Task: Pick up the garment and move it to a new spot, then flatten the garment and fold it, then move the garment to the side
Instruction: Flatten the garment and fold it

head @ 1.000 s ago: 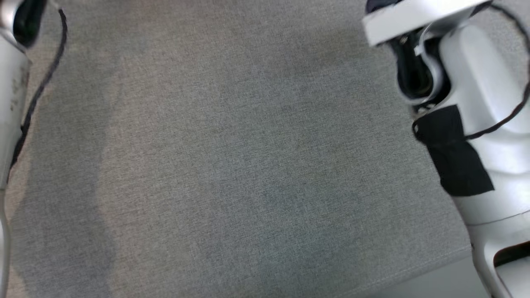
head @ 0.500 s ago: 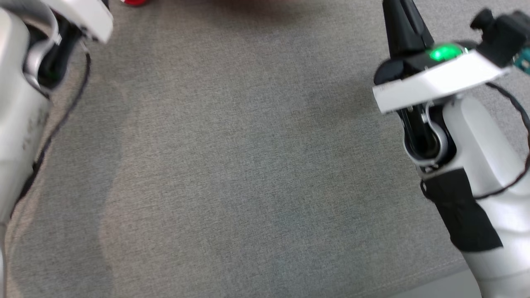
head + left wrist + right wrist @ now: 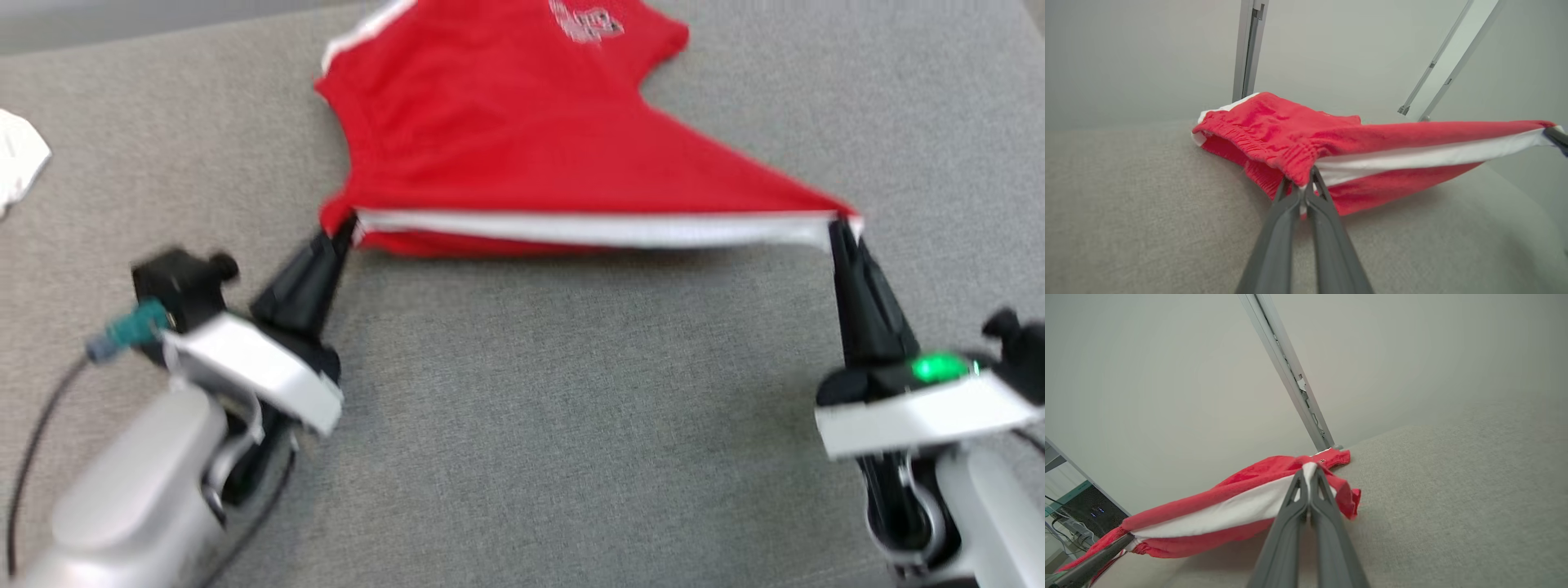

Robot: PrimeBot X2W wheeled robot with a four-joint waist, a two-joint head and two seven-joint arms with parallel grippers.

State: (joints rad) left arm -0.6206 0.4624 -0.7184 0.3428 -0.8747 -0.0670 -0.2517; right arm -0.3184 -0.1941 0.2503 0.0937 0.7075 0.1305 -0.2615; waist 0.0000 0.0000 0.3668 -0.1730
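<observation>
Between left fingers [image 3: 310,273] and right fingers [image 3: 861,302], garment [image 3: 506,139] taut

Reaches forward with both arms, spread wide apart. Pinches the left tool [image 3: 351,224] tight on one near corner of the garment [image 3: 522,139], dark fingers [image 3: 304,282] slanting up and rightward in the head view. Pinches the right tool [image 3: 839,225] tight on the other near corner, fingers almost straight up. Shows a green light [image 3: 939,367] lit on the right wrist, and the pale left forearm [image 3: 122,490] low at the corner.
</observation>
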